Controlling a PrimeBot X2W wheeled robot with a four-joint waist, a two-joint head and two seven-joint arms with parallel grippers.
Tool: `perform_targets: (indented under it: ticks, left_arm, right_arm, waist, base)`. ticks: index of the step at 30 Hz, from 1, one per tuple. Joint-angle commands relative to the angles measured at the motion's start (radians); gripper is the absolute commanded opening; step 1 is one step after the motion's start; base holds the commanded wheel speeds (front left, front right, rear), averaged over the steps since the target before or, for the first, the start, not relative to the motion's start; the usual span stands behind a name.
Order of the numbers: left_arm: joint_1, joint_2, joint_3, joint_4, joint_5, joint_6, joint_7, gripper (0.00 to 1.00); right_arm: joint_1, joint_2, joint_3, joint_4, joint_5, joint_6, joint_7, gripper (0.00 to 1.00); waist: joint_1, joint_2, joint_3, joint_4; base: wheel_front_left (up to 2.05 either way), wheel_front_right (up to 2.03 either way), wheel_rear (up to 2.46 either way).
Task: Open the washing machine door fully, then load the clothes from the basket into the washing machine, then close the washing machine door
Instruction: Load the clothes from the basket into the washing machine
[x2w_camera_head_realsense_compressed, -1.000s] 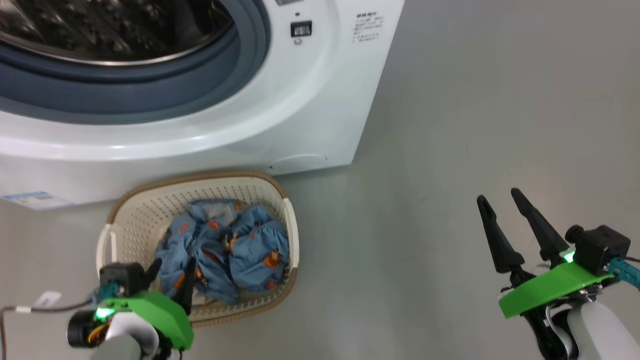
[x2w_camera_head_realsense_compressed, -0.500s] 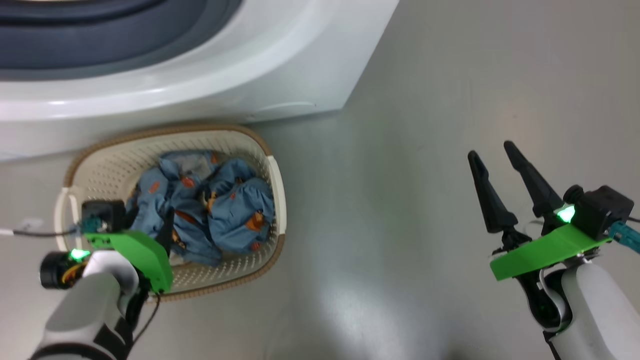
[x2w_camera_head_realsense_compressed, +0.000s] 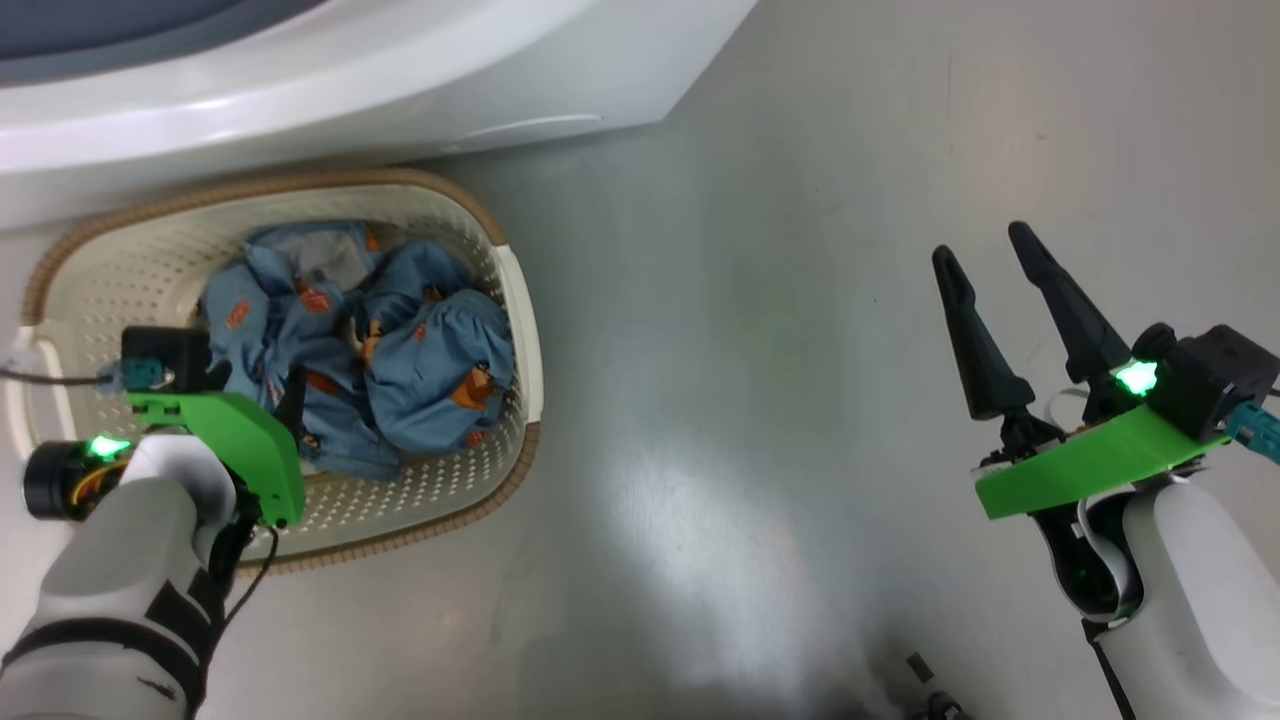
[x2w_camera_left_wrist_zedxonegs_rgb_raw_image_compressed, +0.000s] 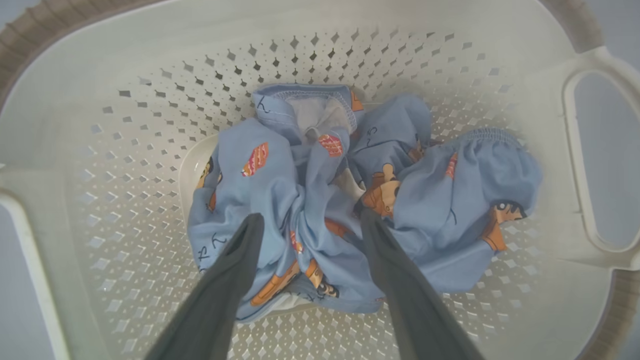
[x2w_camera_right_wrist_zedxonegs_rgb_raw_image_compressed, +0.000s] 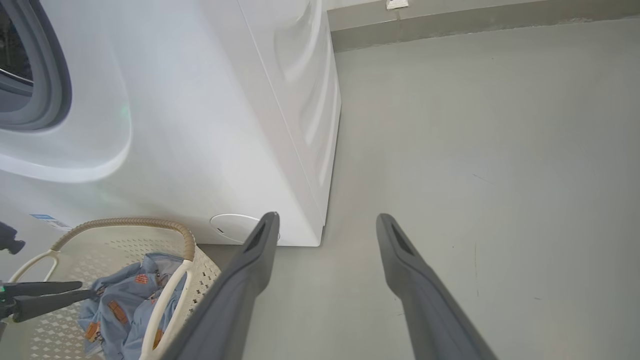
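Clothes (x2w_camera_left_wrist_zedxonegs_rgb_raw_image_compressed: 300, 170) in the basket (x2w_camera_left_wrist_zedxonegs_rgb_raw_image_compressed: 150, 100) under the spread left gripper (x2w_camera_left_wrist_zedxonegs_rgb_raw_image_compressed: 311, 216); right gripper (x2w_camera_head_realsense_compressed: 983, 244) spread too

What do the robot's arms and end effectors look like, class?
Both arms have pale forearms, bright green wrist covers, a glowing green light and a black camera box. The left end effector and right end effector each have two long, tapered dark fingers. A thin cable leaves the left wrist.
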Motion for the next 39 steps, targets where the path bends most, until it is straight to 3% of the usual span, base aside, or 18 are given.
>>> perform_targets:
  ticks: [1, 18, 19, 20, 21, 22, 23, 29, 39]
  left_arm:
    - [-0.008, 0.046, 0.008, 0.003, -0.013, -0.002, 0.006, 1.0]
    - [-0.08, 0.087, -0.022, 0.033, -0.038, 0.0, 0.059, 1.0]
    - [-0.079, 0.089, -0.024, 0.034, -0.038, 0.0, 0.066, 0.96]
    - [-0.08, 0.093, -0.025, 0.035, -0.039, 0.0, 0.075, 0.65]
    - [-0.08, 0.097, -0.026, 0.035, -0.04, 0.0, 0.08, 0.47]
    - [-0.08, 0.1, -0.027, 0.036, -0.041, 0.0, 0.083, 0.17]
    - [-0.081, 0.101, -0.027, 0.036, -0.042, 0.0, 0.086, 0.0]
    - [-0.082, 0.099, -0.023, 0.037, -0.057, -0.001, 0.085, 0.0]
    - [-0.012, 0.044, 0.013, 0.034, -0.114, -0.002, -0.045, 0.0]
  right_arm:
    - [0.011, 0.002, 0.021, -0.025, -0.005, 0.003, -0.012, 1.0]
    - [-0.018, 0.006, 0.033, -0.053, -0.007, 0.003, -0.012, 1.0]
    - [-0.018, 0.005, 0.034, -0.055, -0.006, 0.003, -0.012, 1.0]
    - [-0.018, 0.006, 0.036, -0.056, -0.006, 0.003, -0.012, 1.0]
    - [-0.018, 0.006, 0.037, -0.056, -0.006, 0.003, -0.012, 1.0]
    - [-0.018, 0.007, 0.038, -0.057, -0.007, 0.003, -0.012, 1.0]
    - [-0.019, 0.007, 0.039, -0.058, -0.007, 0.003, -0.012, 1.0]
    - [-0.019, 0.007, 0.035, -0.05, -0.011, 0.003, -0.012, 1.0]
    - [0.008, 0.001, 0.035, -0.026, -0.013, 0.003, -0.012, 1.0]
  waist:
    - [0.0, 0.0, 0.026, -0.009]
    - [0.0, 0.0, 0.108, -0.031]
    - [0.0, 0.0, 0.109, -0.034]
    - [0.0, 0.0, 0.11, -0.036]
    - [0.0, 0.0, 0.11, -0.039]
    - [0.0, 0.0, 0.111, -0.041]
    - [0.0, 0.0, 0.112, -0.043]
    - [0.0, 0.0, 0.101, -0.035]
    - [0.0, 0.0, -0.024, 0.022]
  base:
    - [0.0, 0.0, 0.0]
    - [0.0, 0.0, 0.0]
    - [0.0, 0.0, 0.0]
    - [0.0, 0.0, 0.0]
    - [0.0, 0.0, 0.0]
    - [0.0, 0.0, 0.0]
    - [0.0, 0.0, 0.0]
    - [0.0, 0.0, 0.0]
    - [0.0, 0.0, 0.0]
